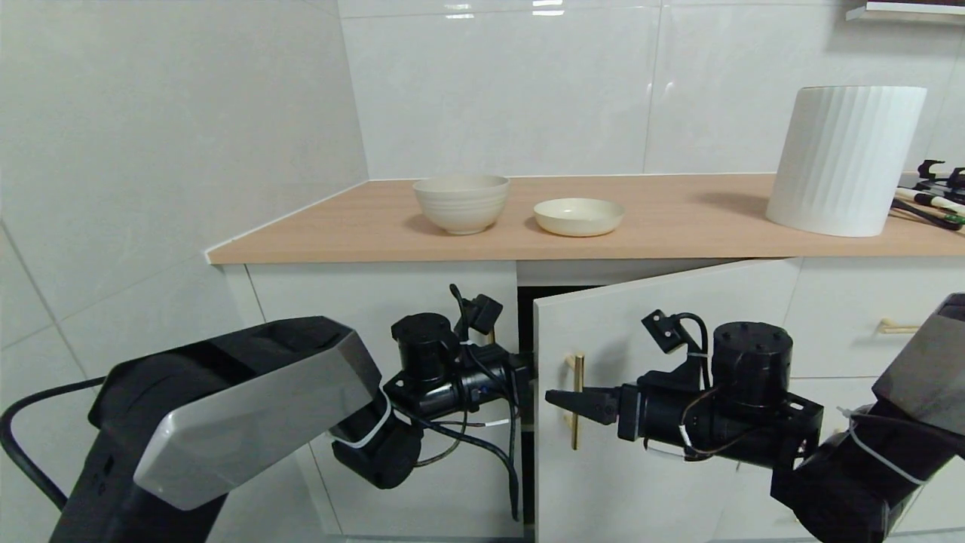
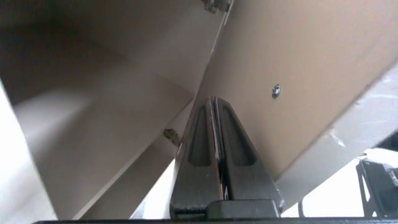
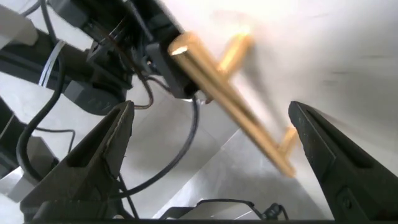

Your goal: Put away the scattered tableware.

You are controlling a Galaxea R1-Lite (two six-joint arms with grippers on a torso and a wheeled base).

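Note:
A cream bowl (image 1: 461,202) and a shallow cream dish (image 1: 579,216) stand side by side on the wooden counter (image 1: 678,226). Below them a white cabinet door (image 1: 648,317) stands partly open. My left gripper (image 2: 214,118) is shut with nothing in it, pushed into the dark gap behind the door's edge (image 1: 526,371). My right gripper (image 3: 217,155) is open in front of the door, its fingers (image 3: 102,158) spread on either side of the gold handle (image 3: 230,102), which also shows on the door front (image 1: 577,362).
A tall white ribbed container (image 1: 848,158) stands on the counter at the right, with utensils (image 1: 931,202) beside it. A tiled wall closes off the left side. A drawer with a gold pull (image 1: 897,326) sits right of the door.

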